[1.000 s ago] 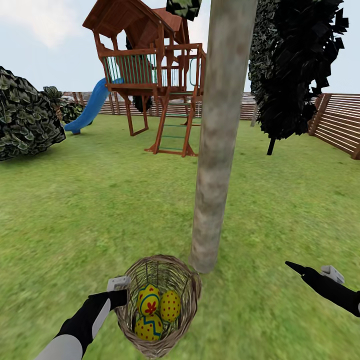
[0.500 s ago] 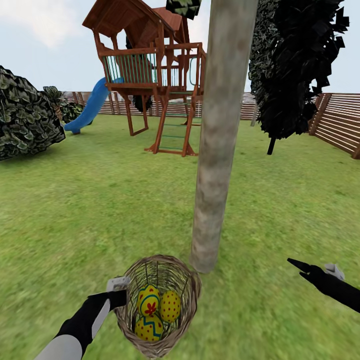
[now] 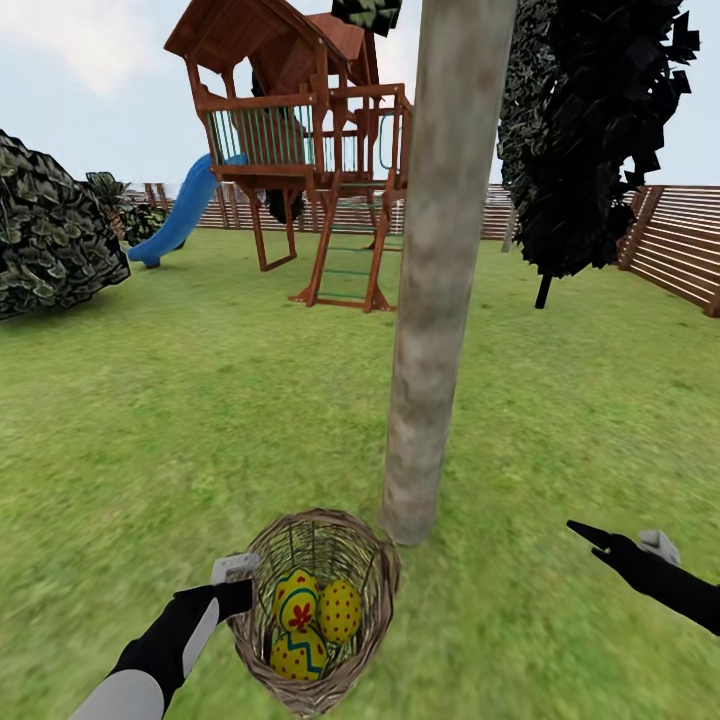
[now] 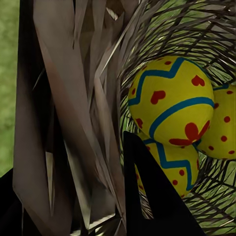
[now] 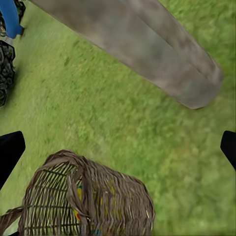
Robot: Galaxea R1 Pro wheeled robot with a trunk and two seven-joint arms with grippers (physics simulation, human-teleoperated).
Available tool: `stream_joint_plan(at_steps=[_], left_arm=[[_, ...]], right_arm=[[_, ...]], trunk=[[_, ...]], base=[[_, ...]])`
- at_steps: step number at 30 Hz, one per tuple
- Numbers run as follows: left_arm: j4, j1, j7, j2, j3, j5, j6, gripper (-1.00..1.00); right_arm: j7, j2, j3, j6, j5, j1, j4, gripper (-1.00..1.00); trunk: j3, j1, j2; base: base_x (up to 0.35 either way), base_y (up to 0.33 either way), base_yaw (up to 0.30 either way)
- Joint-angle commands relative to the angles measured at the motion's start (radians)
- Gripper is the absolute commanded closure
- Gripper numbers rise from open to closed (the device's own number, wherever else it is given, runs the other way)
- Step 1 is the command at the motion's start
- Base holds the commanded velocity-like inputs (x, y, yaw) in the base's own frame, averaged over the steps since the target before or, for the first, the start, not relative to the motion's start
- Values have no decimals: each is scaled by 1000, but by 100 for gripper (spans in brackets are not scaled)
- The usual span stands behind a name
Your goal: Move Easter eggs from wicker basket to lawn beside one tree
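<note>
Head view. The basket [image 3: 318,608] is held at 6 o'clock, tilted, just beside the foot of the tree [image 3: 430,330], which rises at 1 o'clock from it. The left gripper [image 3: 236,583] is at the basket's 9 o'clock rim; in the left wrist view its fingers [image 4: 152,196] are closed on the wicker wall, one inside and one outside. All three eggs [image 3: 310,620] lie together inside, touching; none is yet on the lawn [image 3: 200,400]. The basket is judged to have been brought here so that the eggs need only a short transfer to the trunk. The right gripper [image 3: 620,548] hovers at 4 o'clock, fingers spread wide and empty, presumably readied for picking. No writing or brand is legible.
</note>
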Motion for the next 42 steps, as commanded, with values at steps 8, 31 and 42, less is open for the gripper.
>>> stream_joint_plan(at_steps=[8, 31, 42], left_arm=[[-2, -1, 0, 0, 2, 8, 6, 100], [-2, -1, -1, -1, 2, 8, 6, 100], [-2, -1, -2, 0, 2, 8, 6, 100]], right_arm=[[2, -1, -3, 7, -3, -1, 25, -100], [4, -1, -2, 7, -3, -1, 22, -100], [4, -1, -2, 7, -3, -1, 21, -100]], trunk=[[-26, 31, -57], [-98, 119, -218], [-133, 161, -295]], base=[[0, 0, 0], [0, 0, 0], [0, 0, 0]])
